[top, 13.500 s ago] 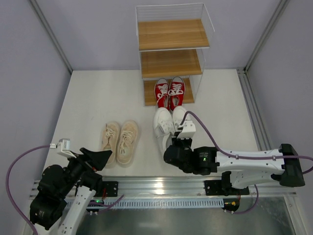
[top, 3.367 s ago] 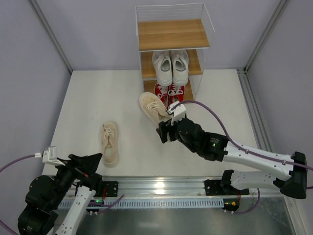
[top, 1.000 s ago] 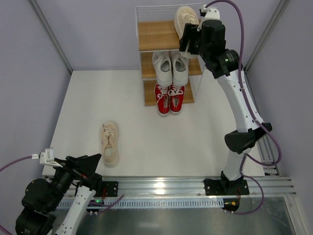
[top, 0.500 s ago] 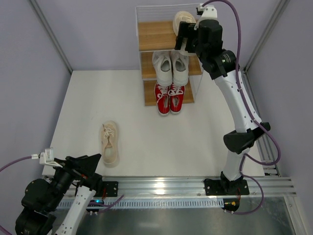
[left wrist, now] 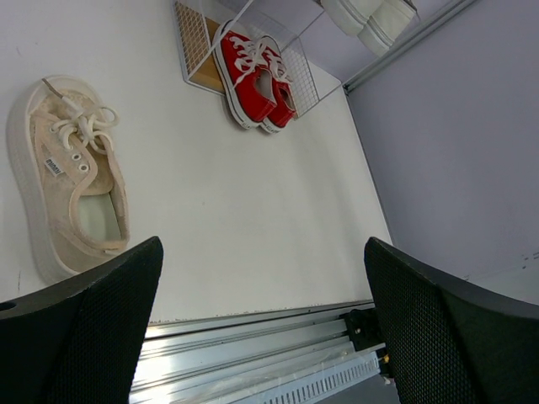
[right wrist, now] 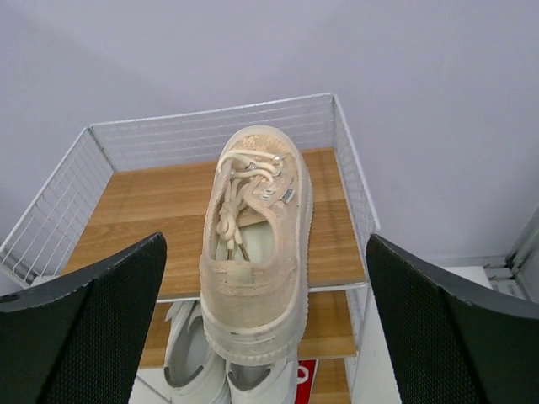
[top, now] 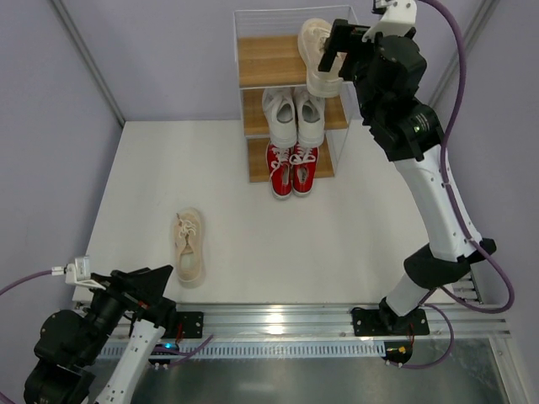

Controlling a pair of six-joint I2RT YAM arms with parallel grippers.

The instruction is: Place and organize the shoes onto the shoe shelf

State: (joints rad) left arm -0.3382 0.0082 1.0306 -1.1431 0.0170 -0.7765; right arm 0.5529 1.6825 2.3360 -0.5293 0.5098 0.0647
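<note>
The shoe shelf (top: 269,63) stands at the back against the wall. One beige shoe (top: 318,52) lies on the right of its top board (right wrist: 152,210), heel jutting over the front edge. The white pair (top: 293,114) sits on the middle board and the red pair (top: 291,167) on the bottom one. My right gripper (right wrist: 265,252) hangs open just in front of that beige shoe (right wrist: 253,244), touching nothing. The other beige shoe (top: 188,246) lies on the table at the left. My left gripper (left wrist: 262,252) is open low by the near edge, with that shoe (left wrist: 72,177) ahead.
Thin white wire walls (right wrist: 354,177) close the shelf's sides and back. A metal rail (top: 278,320) runs along the near edge of the table. Purple walls and slanted frame posts (top: 88,59) enclose the table on three sides.
My right gripper has opened fully, left the beige shoe on the top board and drawn back from it. The left arm has stayed where it was.
</note>
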